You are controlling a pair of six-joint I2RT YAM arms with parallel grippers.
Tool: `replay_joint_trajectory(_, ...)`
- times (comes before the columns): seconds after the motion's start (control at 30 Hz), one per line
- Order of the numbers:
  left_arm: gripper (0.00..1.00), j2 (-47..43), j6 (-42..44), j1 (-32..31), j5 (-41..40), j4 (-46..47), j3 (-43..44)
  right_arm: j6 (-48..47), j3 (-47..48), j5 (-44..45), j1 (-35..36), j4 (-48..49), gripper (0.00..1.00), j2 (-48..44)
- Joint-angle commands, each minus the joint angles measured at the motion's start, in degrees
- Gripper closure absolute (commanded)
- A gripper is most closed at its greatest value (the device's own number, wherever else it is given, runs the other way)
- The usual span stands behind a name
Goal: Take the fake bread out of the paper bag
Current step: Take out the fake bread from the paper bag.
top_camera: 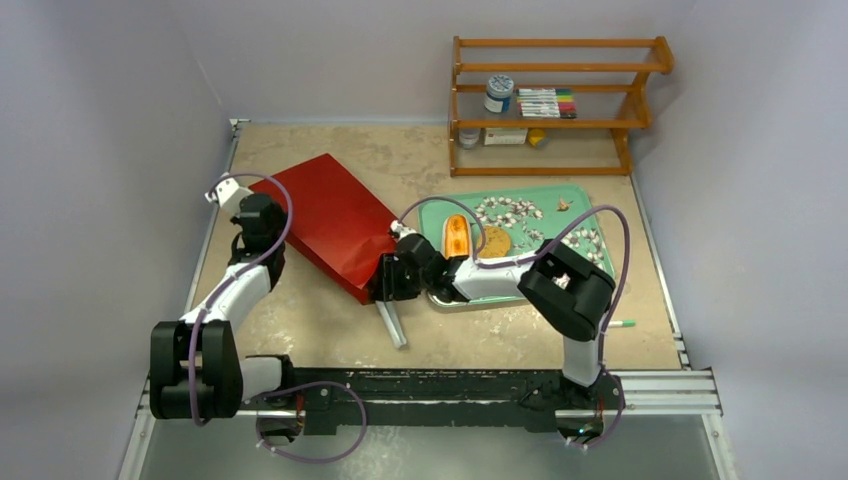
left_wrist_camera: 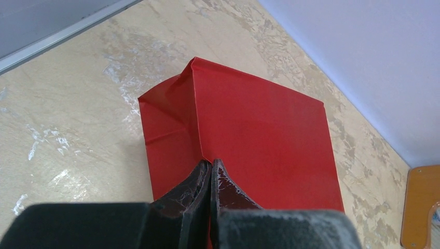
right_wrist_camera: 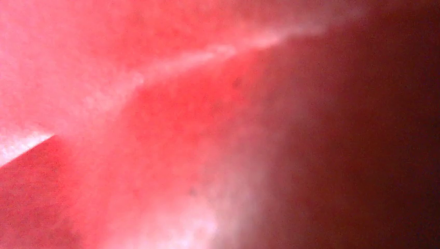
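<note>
The paper bag (top_camera: 335,215) lies flat, glossy red, left of the table's centre, with its mouth toward the near right. My left gripper (top_camera: 272,225) is at its left long edge. In the left wrist view its jaws (left_wrist_camera: 211,165) are shut on a fold of the bag (left_wrist_camera: 259,129). My right gripper (top_camera: 385,280) is at the bag's mouth with its fingers hidden. The right wrist view shows only blurred red paper (right_wrist_camera: 155,129). An orange roll (top_camera: 457,237) and a toast-like slice (top_camera: 494,242) lie on the green floral tray (top_camera: 440,205). Other bread pieces are hidden.
Metal tongs (top_camera: 392,322) lie on the table just in front of the bag's mouth. A wooden rack (top_camera: 555,125) with a jar and markers stands at the back right. A green pen (top_camera: 620,324) lies near the right edge.
</note>
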Motion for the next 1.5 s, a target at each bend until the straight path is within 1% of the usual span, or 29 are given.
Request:
replay_joint_trajectory(0.0, 1.00, -1.42, -0.91, 0.77, 2.41, 2.70, -0.57, 1.97, 2.84, 1.45, -0.66, -1.19, 0.56, 1.30)
replay_joint_trajectory(0.27, 1.00, -2.45, -0.51, 3.65, 5.06, 2.50, -1.92, 1.74, 6.33, 1.28, -2.22, -2.43, 0.56, 3.67)
replay_joint_trajectory(0.63, 1.00, -2.17, 1.18, 5.82, 7.15, 2.17, -2.35, -1.63, 15.68, -1.03, -4.92, -5.27, 0.57, 9.74)
replay_joint_trajectory(0.73, 1.00, -0.96, 0.64, 6.05, 7.05, 3.51, -2.76, -2.88, 17.66, -1.89, -5.00, -6.05, 0.59, 10.75)
replay_joint_trajectory(0.8, 1.00, -0.21, -0.12, 6.14, 6.10, 4.29, -3.15, -3.67, 17.59, -2.34, -5.01, -6.36, 0.63, 10.55)
replay_joint_trajectory(0.87, 1.00, 0.17, -1.15, 6.38, 4.88, 5.08, -3.57, -4.14, 16.26, -2.74, -5.04, -6.20, 0.69, 9.61)
replay_joint_trajectory(0.9, 1.00, 0.42, -1.79, 6.56, 4.09, 5.28, -3.68, -4.42, 15.20, -3.03, -5.02, -6.13, 0.73, 8.97)
replay_joint_trajectory(1.03, 1.00, 1.53, -4.98, 6.82, 1.89, 6.60, -3.96, -6.12, 10.75, -2.35, -5.01, -6.59, 0.82, 4.82)
replay_joint_trajectory(1.13, 1.00, 2.91, -8.36, 6.85, 1.10, 7.63, -3.54, -6.61, 6.68, 0.20, -4.98, -6.37, 0.83, 0.30)
replay_joint_trajectory(1.27, 1.00, 4.15, -12.59, 6.80, -0.85, 7.68, -2.84, -7.11, 0.11, 0.84, -4.71, -7.59, 0.84, -6.68)
replay_joint_trajectory(1.37, 1.00, 4.60, -13.84, 6.76, -1.54, 7.14, -1.88, -7.30, -4.96, 1.39, -3.95, -9.03, 0.84, -12.06)
replay_joint_trajectory(1.47, 1.00, 4.48, -14.51, 6.75, -2.55, 6.32, -1.46, -7.63, -8.01, 1.97, -2.88, -11.19, 0.85, -16.79)
